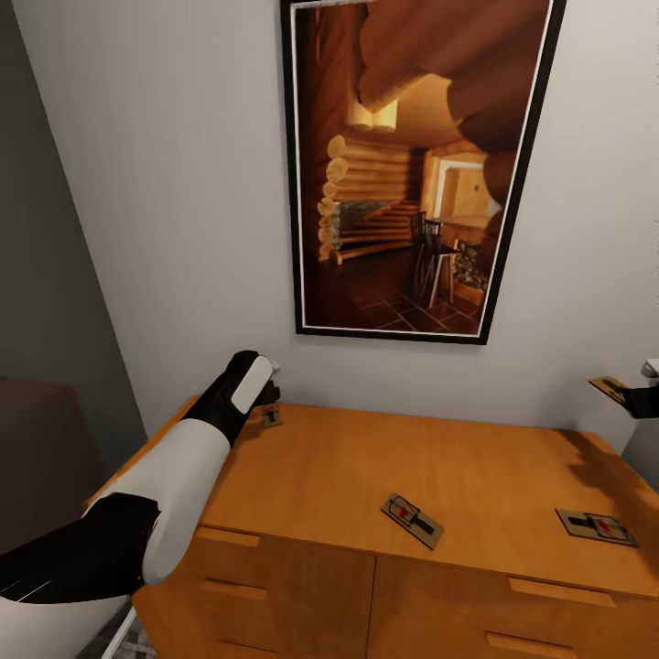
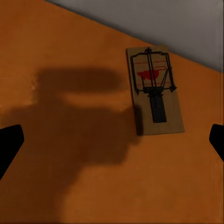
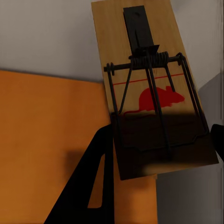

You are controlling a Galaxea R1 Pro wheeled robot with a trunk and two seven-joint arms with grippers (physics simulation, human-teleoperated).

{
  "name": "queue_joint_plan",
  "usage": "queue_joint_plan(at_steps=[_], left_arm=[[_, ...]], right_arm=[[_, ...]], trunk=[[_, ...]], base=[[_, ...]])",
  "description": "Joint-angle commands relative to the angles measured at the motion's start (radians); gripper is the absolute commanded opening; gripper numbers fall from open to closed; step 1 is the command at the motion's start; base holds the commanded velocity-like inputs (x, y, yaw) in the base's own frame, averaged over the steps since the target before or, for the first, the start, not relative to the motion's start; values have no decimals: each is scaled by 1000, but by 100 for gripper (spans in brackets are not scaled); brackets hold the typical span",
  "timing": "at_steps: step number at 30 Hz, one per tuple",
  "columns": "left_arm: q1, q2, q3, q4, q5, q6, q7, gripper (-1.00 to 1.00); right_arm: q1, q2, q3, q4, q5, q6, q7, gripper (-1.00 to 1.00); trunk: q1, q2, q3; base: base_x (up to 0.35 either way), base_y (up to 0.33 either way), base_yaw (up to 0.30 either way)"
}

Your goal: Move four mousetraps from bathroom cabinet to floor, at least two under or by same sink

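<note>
Your left arm reaches over the back left corner of the cabinet (image 1: 384, 476), an orange-brown chest with bar handles on its drawer fronts, standing against a pale wall. Your left claw (image 2: 112, 140) hangs above the top with its two dark fingers spread wide and nothing between them, casting a shadow on the wood. Just ahead of it lies the first mousetrap (image 2: 155, 90), flat near the back edge by the wall, its red mouse mark facing up; in the head view that same trap (image 1: 272, 416) peeks out beside your wrist. Further right, the second mousetrap (image 1: 412, 520) lies flat near the front edge, about mid-width of the top, turned at an angle. Above it a framed picture (image 1: 416, 165) of a log cabin interior hangs on the wall. The third mousetrap (image 1: 596, 527) lies flat near the front right corner. At the far right, your right claw (image 1: 636, 398) is closed on the fourth mousetrap (image 3: 154, 88), holding it by one end in the air, above the right end of the cabinet.
</note>
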State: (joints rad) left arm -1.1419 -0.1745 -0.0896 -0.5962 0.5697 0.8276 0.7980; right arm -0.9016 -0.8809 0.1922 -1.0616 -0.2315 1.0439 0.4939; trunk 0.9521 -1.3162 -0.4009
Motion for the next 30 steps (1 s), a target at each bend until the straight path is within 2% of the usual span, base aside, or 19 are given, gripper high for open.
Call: queue_joint_plan(at_steps=[1, 21, 23, 27, 30], left_arm=[[-1, 0, -2, -1, 8, 2, 9, 100], [-1, 0, -9, -12, 8, 8, 4, 100], [-9, 0, -10, -7, 9, 10, 1, 100], [-60, 0, -10, 16, 10, 10, -24, 100], [-84, 0, -10, 44, 9, 7, -79, 100]], right_arm=[[-1, -1, 3, 0, -4, 3, 0, -100], [-1, -1, 3, 0, -2, 3, 0, -100], [-1, -1, 3, 0, -1, 3, 0, -100], [-1, -1, 3, 0, -2, 3, 0, -100], [-1, -1, 3, 0, -1, 3, 0, -100]], trunk=[[0, -1, -1], [0, -1, -1], [0, -1, -1], [0, -1, -1], [0, -1, -1]], base=[[0, -160, 0], [0, -21, 0], [0, 0, 0], [0, 0, 0], [0, 0, 0]])
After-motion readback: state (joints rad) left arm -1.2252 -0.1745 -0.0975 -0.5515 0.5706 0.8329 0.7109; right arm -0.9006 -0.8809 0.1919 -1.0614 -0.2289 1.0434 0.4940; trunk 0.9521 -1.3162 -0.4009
